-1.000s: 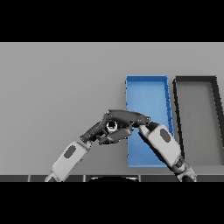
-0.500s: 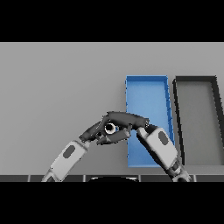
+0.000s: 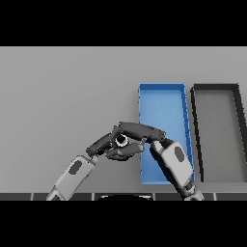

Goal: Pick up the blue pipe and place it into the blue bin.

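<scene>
Only one end of the pipe point(image 3: 121, 140) shows, a pale ring with a dark hole, held between my two hands just left of the blue bin point(image 3: 161, 99). My right hand point(image 3: 141, 130) reaches leftward over it from over the bin's middle, fingers and thumb closed round it. My left hand point(image 3: 103, 143) lies against it from the left and below with relaxed fingers. The rest of the pipe is hidden by the hands. The bin is a long open blue tray, and my right forearm covers its near end.
A dark grey bin point(image 3: 217, 135) of the same shape stands right of the blue one. The grey table point(image 3: 62, 96) spreads out to the left and behind.
Very little differs. The right hand's fingers have settled a touch lower over the pipe and its forearm has shifted slightly. The left hand stays put.
</scene>
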You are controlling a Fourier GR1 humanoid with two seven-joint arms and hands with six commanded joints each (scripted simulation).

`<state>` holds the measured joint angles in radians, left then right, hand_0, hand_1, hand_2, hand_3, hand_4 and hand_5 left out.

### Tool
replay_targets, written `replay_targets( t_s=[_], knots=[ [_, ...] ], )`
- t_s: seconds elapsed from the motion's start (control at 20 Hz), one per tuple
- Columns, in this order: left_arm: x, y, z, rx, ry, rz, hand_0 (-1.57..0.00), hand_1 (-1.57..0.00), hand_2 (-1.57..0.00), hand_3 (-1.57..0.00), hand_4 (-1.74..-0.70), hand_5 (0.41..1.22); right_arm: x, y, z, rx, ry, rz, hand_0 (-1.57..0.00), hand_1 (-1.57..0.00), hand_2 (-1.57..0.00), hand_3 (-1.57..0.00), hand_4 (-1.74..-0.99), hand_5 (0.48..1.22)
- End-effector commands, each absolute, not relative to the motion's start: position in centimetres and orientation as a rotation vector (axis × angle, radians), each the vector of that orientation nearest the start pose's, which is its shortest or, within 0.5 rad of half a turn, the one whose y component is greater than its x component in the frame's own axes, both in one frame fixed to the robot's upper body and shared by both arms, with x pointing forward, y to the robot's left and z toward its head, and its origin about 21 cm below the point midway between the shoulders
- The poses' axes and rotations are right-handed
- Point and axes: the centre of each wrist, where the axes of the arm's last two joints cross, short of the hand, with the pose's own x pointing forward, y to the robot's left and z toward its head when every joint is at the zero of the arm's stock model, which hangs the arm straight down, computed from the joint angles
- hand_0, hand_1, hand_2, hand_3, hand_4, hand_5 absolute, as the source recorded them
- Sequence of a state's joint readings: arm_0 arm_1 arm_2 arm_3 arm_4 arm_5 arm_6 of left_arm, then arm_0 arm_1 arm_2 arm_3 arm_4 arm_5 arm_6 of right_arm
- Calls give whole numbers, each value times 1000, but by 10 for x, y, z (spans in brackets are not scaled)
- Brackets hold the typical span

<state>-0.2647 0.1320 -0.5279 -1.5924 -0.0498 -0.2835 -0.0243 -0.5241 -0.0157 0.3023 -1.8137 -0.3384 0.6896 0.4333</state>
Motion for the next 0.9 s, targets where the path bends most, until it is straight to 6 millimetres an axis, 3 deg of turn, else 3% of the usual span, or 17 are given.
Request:
replay_targets(
  t_s=[0.0, 0.25, 0.4, 0.7, 0.85],
  knots=[
    [262, 109, 51, -510, -1652, -917, -71, -67, -64, -65, -882, 671, 281, -102, 179, 854, -1674, 1189, -1570, -1570, -1570, -1569, -1487, 1219],
    [255, 107, 49, -483, -1553, -900, -23, -21, -20, -21, -904, 589, 286, -103, 180, 973, -1580, 1078, -1571, -1571, -1571, -1570, -1489, 1220],
    [255, 105, 48, -481, -1537, -890, -11, -10, -10, -10, -918, 527, 290, -103, 202, 1074, -1526, 968, -1571, -1571, -1571, -1571, -1491, 1221],
    [252, 109, 48, -481, -1539, -897, -2, -2, -2, -2, -927, 491, 301, -107, 292, 1105, -1699, 967, -1571, -1571, -1571, -1571, -1495, 1221],
    [251, 113, 50, -474, -1556, -902, -1, -1, 0, 0, -916, 486, 319, -121, 322, 1019, -1785, 854, -1571, -1571, -1571, -1571, -1496, 1221]
  ],
)
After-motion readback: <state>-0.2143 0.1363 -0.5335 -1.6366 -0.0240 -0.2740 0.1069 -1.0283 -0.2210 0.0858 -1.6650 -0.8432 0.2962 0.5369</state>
